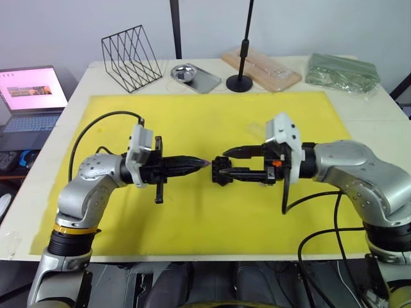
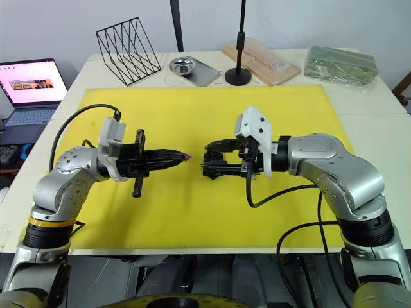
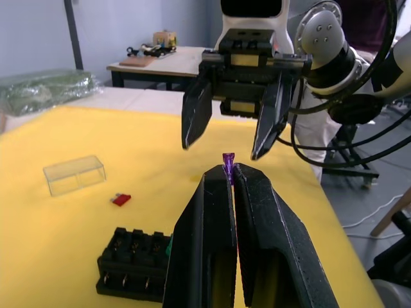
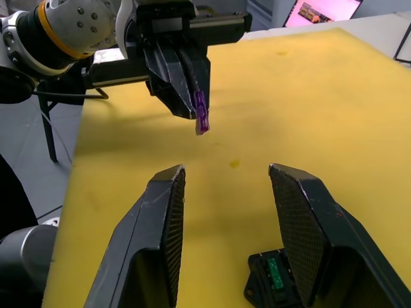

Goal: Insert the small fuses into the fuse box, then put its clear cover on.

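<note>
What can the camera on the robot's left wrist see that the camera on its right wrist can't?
Left wrist view: the clear cover lying on the yellow mat, a red fuse near it, and the right end effector open, facing the camera.

Right wrist view: a laptop screen past the mat's far edge, and a green fuse sitting in the fuse box.

Both: the mat, the fuse box, and the left end effector shut on a purple-looking fuse, held up between the two end effectors.
</note>
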Tool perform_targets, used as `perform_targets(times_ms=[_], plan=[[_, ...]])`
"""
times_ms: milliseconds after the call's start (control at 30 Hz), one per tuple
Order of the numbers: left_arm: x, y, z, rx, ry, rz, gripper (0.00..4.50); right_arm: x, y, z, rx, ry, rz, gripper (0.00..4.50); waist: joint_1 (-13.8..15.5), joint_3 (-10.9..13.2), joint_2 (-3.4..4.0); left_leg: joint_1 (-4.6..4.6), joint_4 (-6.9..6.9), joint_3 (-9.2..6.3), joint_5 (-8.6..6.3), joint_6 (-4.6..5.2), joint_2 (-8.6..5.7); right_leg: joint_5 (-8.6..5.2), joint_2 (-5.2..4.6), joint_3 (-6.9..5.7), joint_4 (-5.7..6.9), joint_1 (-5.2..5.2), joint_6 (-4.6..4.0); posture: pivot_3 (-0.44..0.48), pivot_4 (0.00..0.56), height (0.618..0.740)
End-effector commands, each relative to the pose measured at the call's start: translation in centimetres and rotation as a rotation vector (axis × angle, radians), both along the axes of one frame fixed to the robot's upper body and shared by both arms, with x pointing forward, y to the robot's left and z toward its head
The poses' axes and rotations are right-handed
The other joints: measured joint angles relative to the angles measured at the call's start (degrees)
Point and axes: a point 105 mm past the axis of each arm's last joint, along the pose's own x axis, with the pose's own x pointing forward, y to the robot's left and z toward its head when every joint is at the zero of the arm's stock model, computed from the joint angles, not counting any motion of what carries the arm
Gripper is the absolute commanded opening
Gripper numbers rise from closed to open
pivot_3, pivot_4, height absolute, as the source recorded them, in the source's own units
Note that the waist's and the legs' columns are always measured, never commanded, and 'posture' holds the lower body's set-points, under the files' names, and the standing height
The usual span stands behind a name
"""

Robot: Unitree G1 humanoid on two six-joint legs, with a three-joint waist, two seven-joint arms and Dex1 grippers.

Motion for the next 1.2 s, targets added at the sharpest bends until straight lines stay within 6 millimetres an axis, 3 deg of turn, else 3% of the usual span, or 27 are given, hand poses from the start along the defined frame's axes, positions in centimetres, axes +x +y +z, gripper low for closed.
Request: perform_targets(times_ms=[33,400,1200], plan=[[0.1,0.0,0.3,-0.003,-0.043,-0.006,0.0,-0.6,0.6,1.0,0.01,-0.058,0.033,0.97,0.0,0.0,0.0,0.0,0.0,0.0,0.0,0.0,0.0,0.0,0.0,0.0,0.0,0.0,0.0,0.0,0.15,0.74],[0.2,-0.4,0.2,-0.012,-0.081,-0.024,0.0,-0.8,1.5,1.8,0.032,-0.05,0.051,0.97,0.0,0.0,0.0,0.01,0.0,-0.01,0.0,0.0,0.02,0.01,0.04,0.0,0.0,0.0,-0.01,0.0,0.15,0.74],[0.0,-0.7,0.2,-0.029,-0.115,-0.05,0.0,-1.0,1.5,0.5,0.023,-0.037,0.056,0.97,0.0,0.0,0.0,0.02,0.0,-0.01,0.0,-0.01,0.05,0.02,0.08,0.0,0.01,0.0,-0.03,0.0,0.15,0.74]])
